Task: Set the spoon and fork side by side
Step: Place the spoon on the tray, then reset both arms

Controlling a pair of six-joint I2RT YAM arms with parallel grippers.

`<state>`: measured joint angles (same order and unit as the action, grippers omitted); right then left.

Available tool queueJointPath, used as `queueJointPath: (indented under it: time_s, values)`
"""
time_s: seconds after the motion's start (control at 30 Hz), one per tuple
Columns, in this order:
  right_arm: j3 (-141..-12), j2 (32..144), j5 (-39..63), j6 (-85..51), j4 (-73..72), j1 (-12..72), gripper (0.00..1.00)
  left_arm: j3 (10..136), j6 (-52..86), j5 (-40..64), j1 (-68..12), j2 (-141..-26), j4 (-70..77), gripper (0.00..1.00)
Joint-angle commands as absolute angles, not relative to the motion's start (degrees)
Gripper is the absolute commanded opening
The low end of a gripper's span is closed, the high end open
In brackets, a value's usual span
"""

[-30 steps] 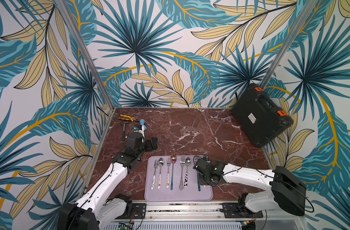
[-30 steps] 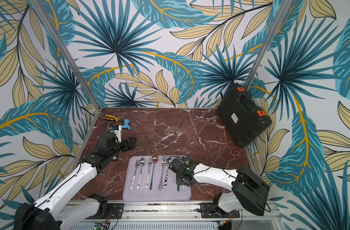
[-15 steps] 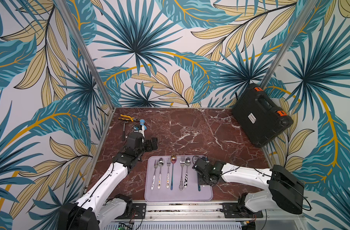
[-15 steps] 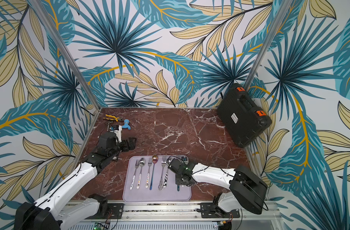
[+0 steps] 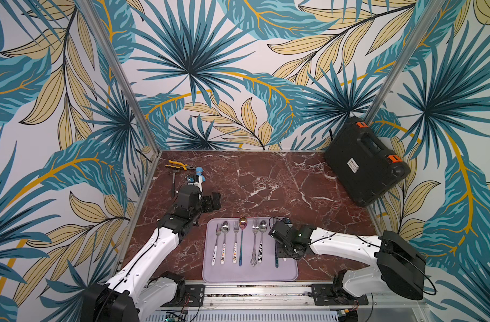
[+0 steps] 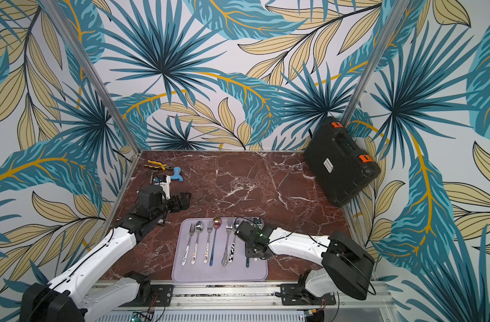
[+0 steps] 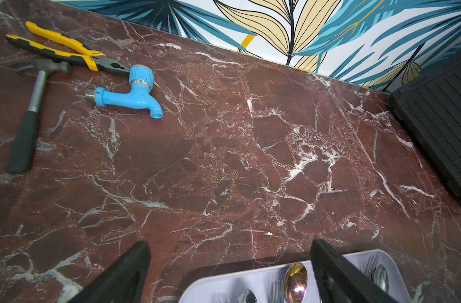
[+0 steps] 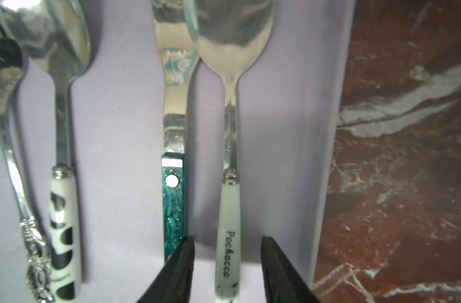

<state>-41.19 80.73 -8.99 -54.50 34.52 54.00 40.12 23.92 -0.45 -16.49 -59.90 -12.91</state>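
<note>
My right tool (image 8: 228, 240) was apart around the spoon (image 8: 230, 147) beside the fork (image 8: 174, 118), so I figured: lift straight off, no nudging.

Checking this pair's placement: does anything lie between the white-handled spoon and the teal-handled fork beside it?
Nothing visible. In the right wrist view only a bare strip of tray separates the handles of spoon and fork; their heads appear to touch.
</note>
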Motion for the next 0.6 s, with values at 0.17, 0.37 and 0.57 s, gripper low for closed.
queueJointPath:
  time_s: [0.17,0.37,0.57]
  values:
    - [-43.41,73.89,-14.3,-52.26,40.36,54.25,0.69,39.19,23.38,-2.2,-16.16,-58.05,-13.24,1.0]
    - [-47.32,69.7,-20.88,-47.18,45.52,53.66,0.87,40.4,23.23,-2.46,-16.14,-57.1,-14.13,1.0]
    - [-49.38,66.1,-33.49,-39.73,45.13,51.39,1.0,41.42,22.56,-5.71,-16.1,-53.96,-15.73,1.0]
